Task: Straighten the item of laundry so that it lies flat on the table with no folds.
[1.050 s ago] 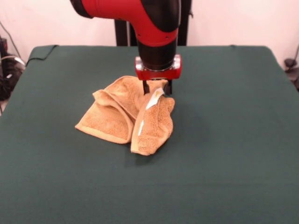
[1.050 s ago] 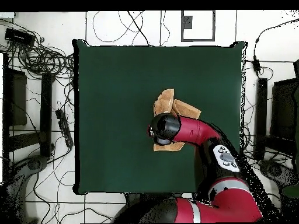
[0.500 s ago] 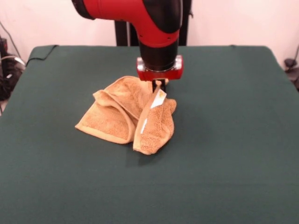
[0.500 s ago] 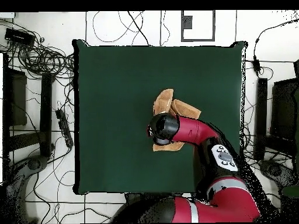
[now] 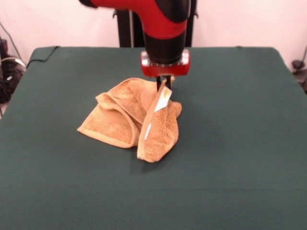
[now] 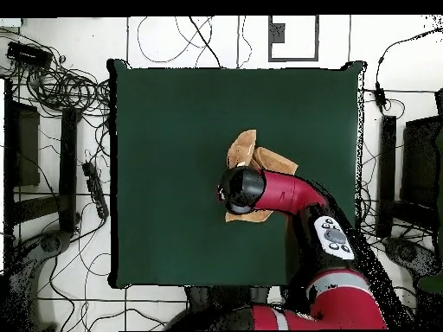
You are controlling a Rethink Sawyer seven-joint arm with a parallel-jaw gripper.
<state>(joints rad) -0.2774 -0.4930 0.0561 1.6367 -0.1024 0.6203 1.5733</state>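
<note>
Arm vertical, gripper clamped.

I can read no text, brand or number anywhere. The small white label sewn to the crumpled orange-tan terry towel pinched in my jaws carries a faint yellowish mark, but its print is too small to make out. On my red and black arm, a pale grey oval panel bears dark marks that I cannot resolve into letters or signs.
</note>
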